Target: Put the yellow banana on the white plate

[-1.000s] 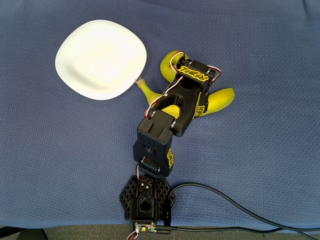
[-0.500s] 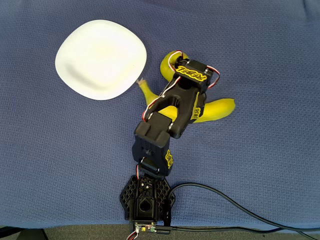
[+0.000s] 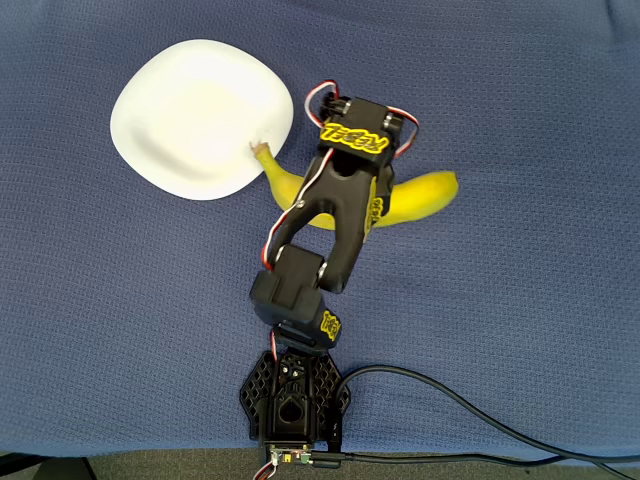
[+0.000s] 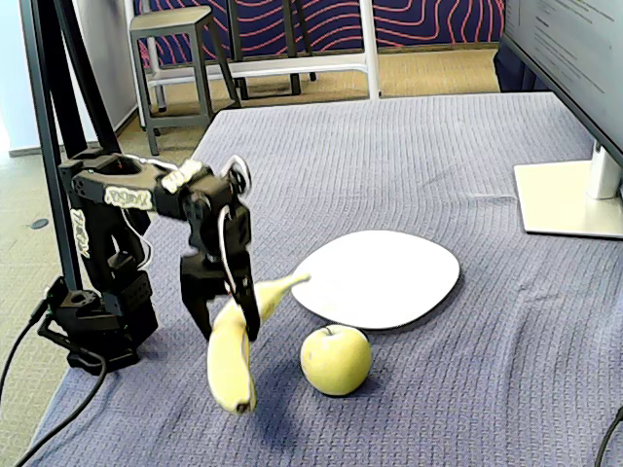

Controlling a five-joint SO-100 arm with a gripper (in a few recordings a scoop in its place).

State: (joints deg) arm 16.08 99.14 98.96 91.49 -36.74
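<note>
The yellow banana (image 3: 420, 192) (image 4: 229, 355) hangs tilted in my gripper (image 3: 348, 195) (image 4: 226, 311), which is shut on its middle, and a shadow lies on the cloth beneath it. In the overhead view its brownish stem tip lies over the right rim of the white plate (image 3: 160, 110). In the fixed view the stem points toward the plate (image 4: 409, 282) and the other end dips low. My black arm hides the banana's middle from above.
A yellow-green apple (image 4: 336, 360) sits on the blue cloth just in front of the plate, close to the banana. A monitor foot (image 4: 569, 199) stands at the right. My arm's base (image 3: 292, 400) and its cable (image 3: 450, 410) are at the table edge.
My gripper has swung left toward the plate with the banana in it, lifting it. The stem tip moved from beside the plate to over its rim. From above, the arm now hides the apple.
</note>
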